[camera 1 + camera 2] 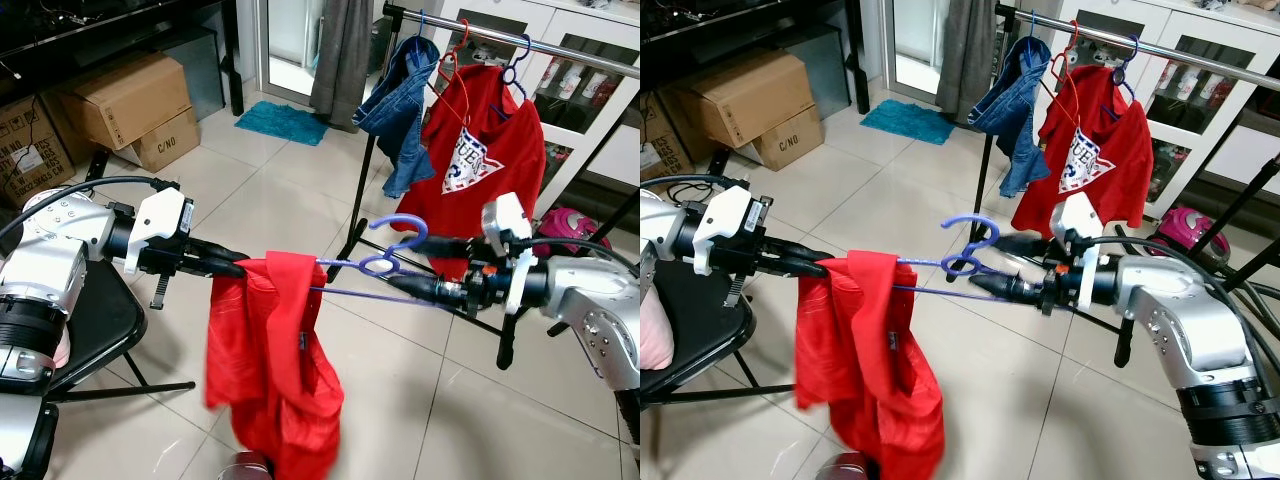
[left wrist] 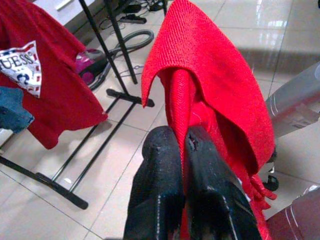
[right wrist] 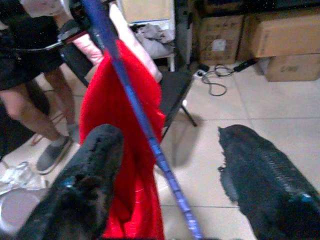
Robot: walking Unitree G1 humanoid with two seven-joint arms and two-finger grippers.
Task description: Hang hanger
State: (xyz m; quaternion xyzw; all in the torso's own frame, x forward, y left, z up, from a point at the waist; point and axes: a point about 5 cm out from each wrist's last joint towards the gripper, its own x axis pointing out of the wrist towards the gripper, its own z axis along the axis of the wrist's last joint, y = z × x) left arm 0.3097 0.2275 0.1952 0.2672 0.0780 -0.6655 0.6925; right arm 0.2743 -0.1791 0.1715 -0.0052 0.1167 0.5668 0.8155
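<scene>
Left wrist view shows the left gripper [image 2: 185,145] pinching a fold of the red shirt [image 1: 270,360], which hangs on the blue hanger [image 1: 385,262] held by the left arm alone. Right wrist view shows the right gripper [image 3: 175,165] spread wide, the hanger's bar between its fingers, and a person's legs [image 3: 30,110] beyond; cardboard boxes stand behind.
</scene>
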